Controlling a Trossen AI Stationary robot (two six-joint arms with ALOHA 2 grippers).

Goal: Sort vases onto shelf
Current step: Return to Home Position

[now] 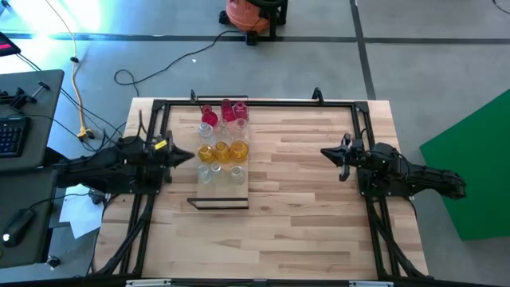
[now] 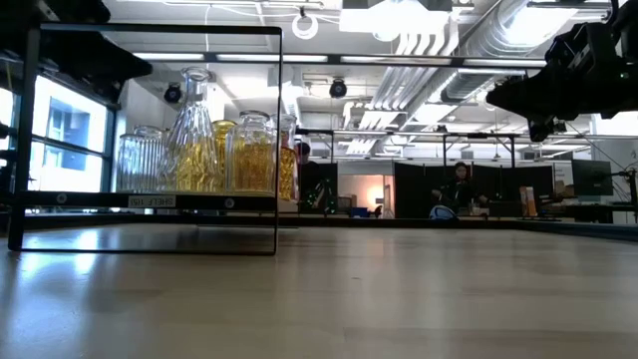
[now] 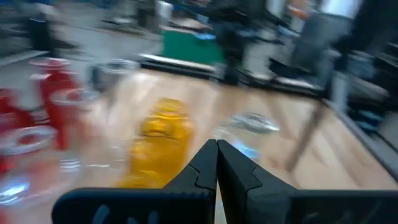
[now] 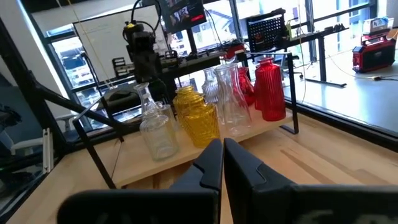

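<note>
The 12 small translucent glass vases (image 1: pixel 221 149) all stand on the flat light-wood shelf (image 1: pixel 221 194), which lies left of the middle of the slatted wooden worktop (image 1: pixel 303 207), with one short end close to the worktop's far edge. They make 4 rows of 3. The ribbed red glass vases (image 1: pixel 227 112) are nearest that far edge, the bulbous amber-yellow glass vases (image 1: pixel 238 150) are in the third row, and the clear glass vases (image 1: pixel 237 172) make up the second row and the last, with a bare stretch of board beyond it.

Sorting looks finished, so what is left, I judge, is drawing the arms back to rest. The left gripper (image 1: pixel 190 156) is the one to mind. It hangs just beside the shelf's left long side, level with the yellow row, its fingers pressed together on nothing. It should pull straight back towards the worktop's left edge, with no sideways swing or dip until it is clear of the shelf's thin black frame, since a knock could topple a light vase into its neighbours. Its arm lies stretched low and nearly level, pointing at the shelf. The right gripper (image 1: pixel 327 151) waits right of the middle, well apart from the shelf, fingers likewise closed and empty, its arm folded back towards the right edge
</note>
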